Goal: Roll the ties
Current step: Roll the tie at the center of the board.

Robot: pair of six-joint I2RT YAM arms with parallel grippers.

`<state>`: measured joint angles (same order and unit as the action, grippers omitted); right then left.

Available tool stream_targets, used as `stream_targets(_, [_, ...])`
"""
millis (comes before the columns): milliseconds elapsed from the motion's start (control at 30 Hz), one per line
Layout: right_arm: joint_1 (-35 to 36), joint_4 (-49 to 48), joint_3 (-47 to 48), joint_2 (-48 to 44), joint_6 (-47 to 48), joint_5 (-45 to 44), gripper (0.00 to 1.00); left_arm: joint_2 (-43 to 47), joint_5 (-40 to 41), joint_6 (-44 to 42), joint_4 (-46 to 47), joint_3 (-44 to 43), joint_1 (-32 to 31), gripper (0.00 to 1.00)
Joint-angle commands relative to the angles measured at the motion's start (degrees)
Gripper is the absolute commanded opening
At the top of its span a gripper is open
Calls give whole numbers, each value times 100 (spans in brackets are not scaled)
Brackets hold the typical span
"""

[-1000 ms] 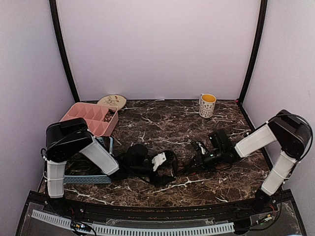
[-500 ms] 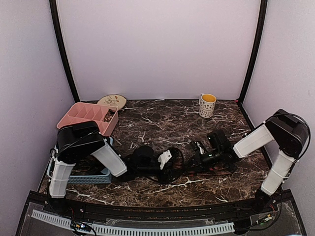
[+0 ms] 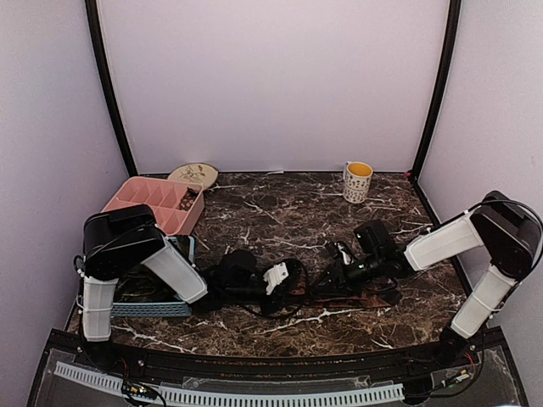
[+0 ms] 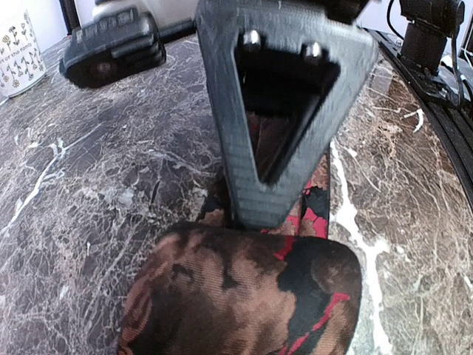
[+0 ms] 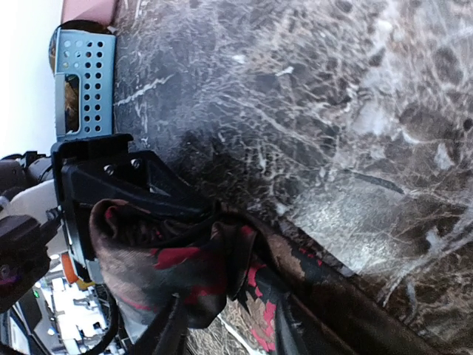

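Note:
One tie [image 4: 244, 296], brown and black with red marks, lies bunched in a loose coil at the table's front middle [image 3: 307, 287]. Its strip runs on toward the right arm [image 5: 318, 281]. My left gripper [image 3: 287, 278] is shut on the coil. In the left wrist view one grey finger [image 4: 281, 111] stands beyond the fabric, and the fabric hides the other. My right gripper [image 3: 333, 275] faces it closely. Its jaws [image 5: 229, 336] stand open, with the tie's strip lying between the two thin fingers.
A pink compartment tray [image 3: 153, 203] and a pale plate [image 3: 193, 175] sit at the back left. A blue perforated basket [image 3: 153, 307] lies beside the left arm [image 5: 85, 81]. A patterned mug [image 3: 358, 181] stands at the back right. Black cables trail near both grippers.
The left gripper's jaws have closed in on the tie's coil, and that arm swung right, then back a little. The right gripper, shut before, has opened off the tie.

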<state>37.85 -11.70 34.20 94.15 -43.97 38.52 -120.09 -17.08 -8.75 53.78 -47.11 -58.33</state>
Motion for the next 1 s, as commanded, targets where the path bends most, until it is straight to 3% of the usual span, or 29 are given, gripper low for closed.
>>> stream_targets(0, [70, 398, 138, -235, -62, -143, 43, 157, 14, -323, -1072, 87, 41, 25])
stream_targets(267, [431, 423, 624, -153, -258, -106, 47, 126, -92, -291, -1202, 48, 41, 25])
stream_targets(433, [502, 422, 781, 182, -244, -103, 42, 98, -119, -306, -1242, 18, 41, 26])
stream_targets(533, [513, 450, 721, 284, -208, -103, 30, 83, -134, -310, -1299, -31, 45, 26])
stream_targets(667, [507, 562, 561, 289, -129, -190, 2, 84, -173, -281, -1302, -41, 49, 27])
stream_targets(733, [482, 611, 462, 281, -66, -253, 0, 102, -194, -239, -1264, -37, 54, 31])
stream_targets(867, [374, 640, 195, 292, 87, -385, 0, 294, -215, -130, -990, 50, 58, 55])
stream_targets(967, [223, 655, -23, 284, 220, -462, 0, 440, -225, -62, -887, 57, 58, 67])
